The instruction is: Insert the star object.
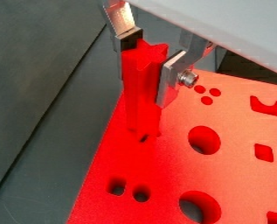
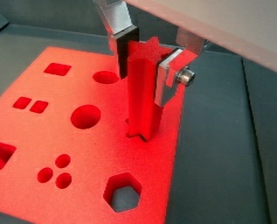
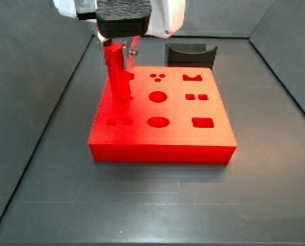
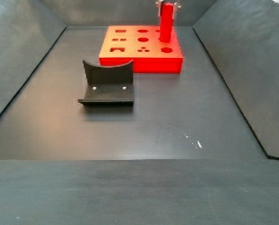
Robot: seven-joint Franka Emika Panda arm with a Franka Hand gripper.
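Note:
The star object [image 1: 138,87] is a slim red peg with a star-shaped section. It stands upright between the fingers of my gripper [image 1: 150,59], which is shut on its upper end. It shows the same way in both wrist views [image 2: 141,92]. Its lower end meets the red block [image 2: 58,131] at a star-shaped opening near one edge; I cannot tell how deep it sits. In both side views the peg [image 3: 116,69] [image 4: 166,22] stands upright on the block [image 3: 167,120] under the gripper [image 3: 120,40].
The block has round, square, hexagonal and other shaped holes [image 2: 123,194]. A dark grey curved holder stands behind the block in a side view [image 3: 190,53] and out on the dark floor in a side view [image 4: 106,85]. Sloped dark walls enclose the floor.

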